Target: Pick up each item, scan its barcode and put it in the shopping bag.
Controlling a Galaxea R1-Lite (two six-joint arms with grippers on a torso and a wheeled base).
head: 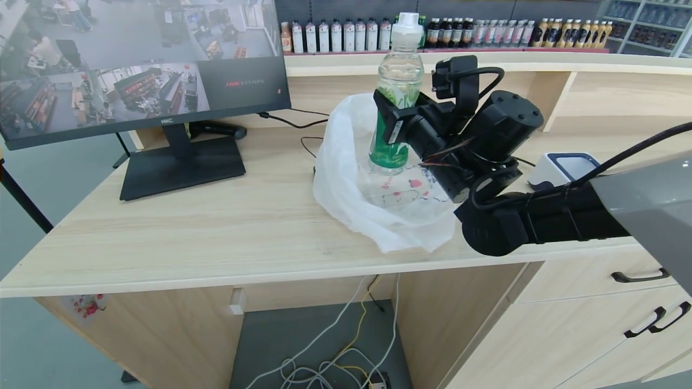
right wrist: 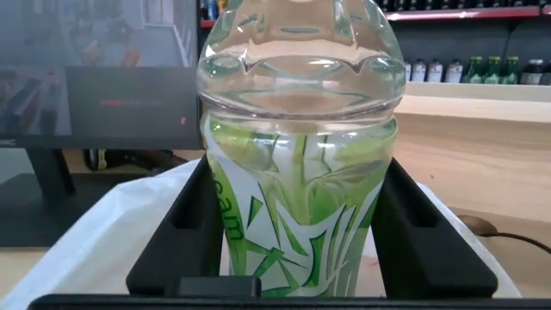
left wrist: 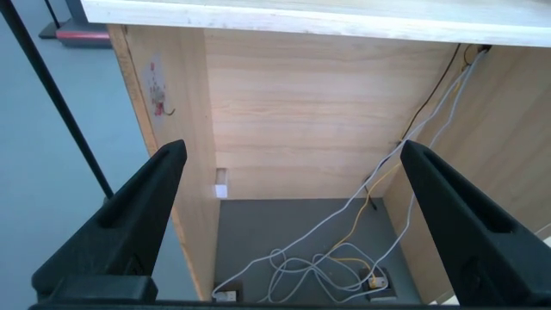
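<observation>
Bottle (head: 400,70) first: it was clear plastic with a white cap, see-through above and wrapped lower down in a green-and-white label with a leafy pattern. In the right wrist view the bottle (right wrist: 301,129) showed a ribbed shoulder above the label. It stood upright, long axis vertical, cap pointing up.

The right gripper (head: 393,116) was clamped on it at label height, one black finger on each side, reaching in from the robot's right. Seen from the wrist, the right gripper (right wrist: 301,254) had both fingers (right wrist: 185,228) pressed flat against the label.

The bottle's base hung over the open mouth of the white plastic shopping bag (head: 351,183), which lay crumpled on the wooden counter (head: 216,227). I could not tell whether the base touched the bag. The same bag (right wrist: 95,232) spread out behind the fingers in the wrist view.

Just beside the bag on the robot's right, partly behind the arm, sat a small white scanner (head: 562,167). Well to the left stood a black monitor (head: 135,59) on its stand. A row of bottles on a shelf (head: 346,35) lined the back wall.

The left gripper (left wrist: 293,232) was spread wide with nothing between its fingers, low in front of the counter's open recess, where loose cables (left wrist: 327,258) lay on the floor.
</observation>
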